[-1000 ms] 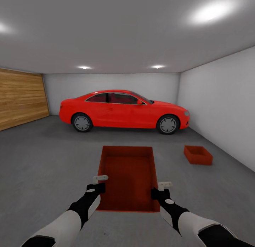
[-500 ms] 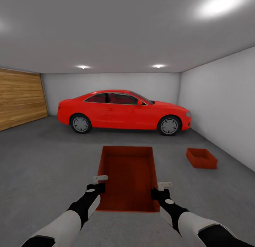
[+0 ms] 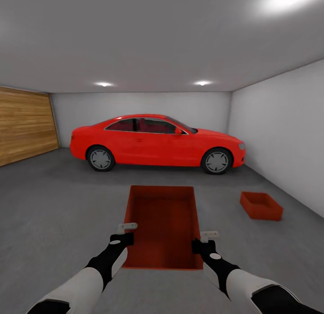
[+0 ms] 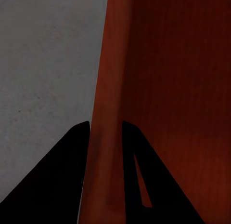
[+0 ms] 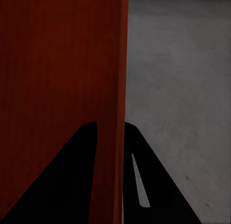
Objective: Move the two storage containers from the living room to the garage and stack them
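Ahead-right on the garage floor (image 3: 54,206): second container (image 3: 261,205) | carried container (image 3: 164,224) long axis forward | left gripper (image 3: 127,233), right gripper (image 3: 204,241) clamp its walls

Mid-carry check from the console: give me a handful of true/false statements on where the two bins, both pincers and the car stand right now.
1. The left pincer and the right pincer each clamp a side wall of the carried container. True.
2. The second container is already stacked inside the carried one. False: it sits apart on the garage floor, ahead and to the right, near the white wall.
3. A red car is parked across the far end of the garage. True.
4. The carried container holds a load of tools. False: its inside looks empty.
5. The second container rests against the car's front wheel. False: grey floor shows between them.
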Controlling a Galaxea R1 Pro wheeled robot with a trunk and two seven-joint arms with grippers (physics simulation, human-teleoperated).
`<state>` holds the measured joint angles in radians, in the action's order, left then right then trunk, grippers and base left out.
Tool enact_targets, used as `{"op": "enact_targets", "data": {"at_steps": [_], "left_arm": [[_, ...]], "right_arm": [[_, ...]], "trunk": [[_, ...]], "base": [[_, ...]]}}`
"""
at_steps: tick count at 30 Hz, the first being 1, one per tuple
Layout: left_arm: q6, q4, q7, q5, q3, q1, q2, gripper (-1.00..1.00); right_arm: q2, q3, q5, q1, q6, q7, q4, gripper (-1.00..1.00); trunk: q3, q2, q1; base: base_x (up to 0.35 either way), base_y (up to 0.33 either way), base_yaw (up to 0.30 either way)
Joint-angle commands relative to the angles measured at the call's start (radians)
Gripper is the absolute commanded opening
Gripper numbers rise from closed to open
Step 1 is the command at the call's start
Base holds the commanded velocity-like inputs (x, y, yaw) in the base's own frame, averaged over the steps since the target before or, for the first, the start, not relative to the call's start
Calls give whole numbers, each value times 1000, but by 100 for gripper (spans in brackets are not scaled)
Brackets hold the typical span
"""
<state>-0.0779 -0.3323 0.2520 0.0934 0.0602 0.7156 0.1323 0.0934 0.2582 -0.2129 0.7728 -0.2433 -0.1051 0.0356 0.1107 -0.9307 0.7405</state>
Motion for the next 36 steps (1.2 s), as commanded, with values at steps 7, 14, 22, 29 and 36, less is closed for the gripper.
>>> {"op": "enact_targets", "data": {"at_steps": [7, 14, 22, 29, 36], "left_arm": [[-8, -4, 21, -6, -34, 1, -31, -100], [-8, -4, 21, -6, -34, 1, -31, -100], [-8, -4, 21, -6, -34, 1, -31, -100], [-8, -4, 21, -6, -34, 1, -31, -100], [-7, -4, 21, -6, -34, 1, -31, -100]], "right_arm": [[-15, -6, -14, 0, -5, -7, 0, -100], [-17, -7, -14, 0, -5, -7, 0, -100], [-17, -7, -14, 0, -5, -7, 0, -100], [-17, -7, -14, 0, -6, -7, 0, -100], [-17, -7, -14, 0, -7, -7, 0, -100]], "trunk": [[1, -1, 1], [1, -1, 1], [1, -1, 1], [1, -1, 1], [1, -1, 1]], "base": [[322, 0, 0], [321, 0, 0], [321, 0, 0], [322, 0, 0], [322, 0, 0]]}}
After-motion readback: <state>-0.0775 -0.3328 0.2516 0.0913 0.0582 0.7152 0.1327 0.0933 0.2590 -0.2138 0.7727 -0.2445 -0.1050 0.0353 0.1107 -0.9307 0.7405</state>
